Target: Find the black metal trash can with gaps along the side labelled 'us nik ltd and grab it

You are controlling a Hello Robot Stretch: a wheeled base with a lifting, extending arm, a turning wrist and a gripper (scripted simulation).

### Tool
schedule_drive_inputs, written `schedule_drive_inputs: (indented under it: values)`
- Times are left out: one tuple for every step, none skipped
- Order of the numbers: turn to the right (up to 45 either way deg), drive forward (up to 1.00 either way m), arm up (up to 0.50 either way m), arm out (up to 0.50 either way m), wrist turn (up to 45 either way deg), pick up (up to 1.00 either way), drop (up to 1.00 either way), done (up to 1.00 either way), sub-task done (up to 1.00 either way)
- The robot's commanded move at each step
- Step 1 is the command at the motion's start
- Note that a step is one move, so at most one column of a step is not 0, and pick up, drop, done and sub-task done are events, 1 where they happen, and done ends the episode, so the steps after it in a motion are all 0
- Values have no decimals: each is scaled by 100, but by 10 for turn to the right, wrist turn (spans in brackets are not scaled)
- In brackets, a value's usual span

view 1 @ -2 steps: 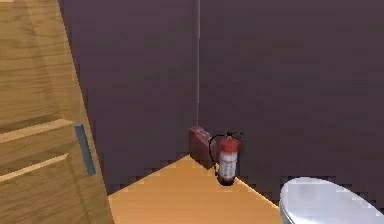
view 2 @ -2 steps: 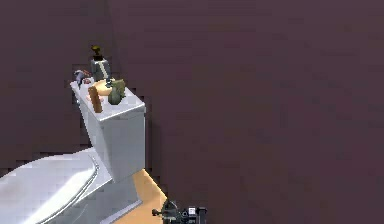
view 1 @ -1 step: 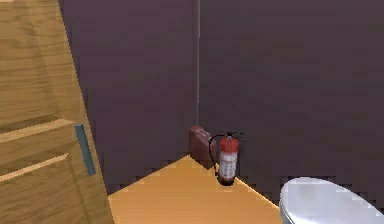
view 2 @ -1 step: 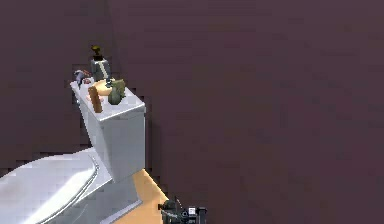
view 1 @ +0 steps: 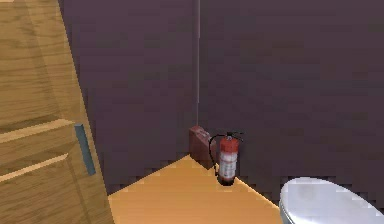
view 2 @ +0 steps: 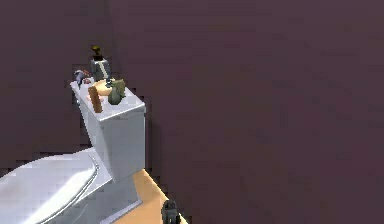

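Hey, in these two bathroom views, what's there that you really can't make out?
Forward view: the toilet is cut off by the bottom right corner.
Forward view: the brown box in the corner stands partly behind the fire extinguisher; what it is, I cannot tell.
Arm side view: the small things on the toilet tank are too small to name.
Arm side view: a dark thing at the bottom edge is cut off by it.

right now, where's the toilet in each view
Forward view: the toilet sits in the bottom right corner, with its white rounded front cut off by the edge.
Arm side view: the toilet is at the lower left, the bowl at the bottom edge and the tank behind it with small items on top.
Shared landmark: the dark purple wall behind it.
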Motion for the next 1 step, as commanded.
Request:
schedule_drive_inputs:
  values:
    - [0, 0, 0, 0, 0, 100, 0, 0, 0]
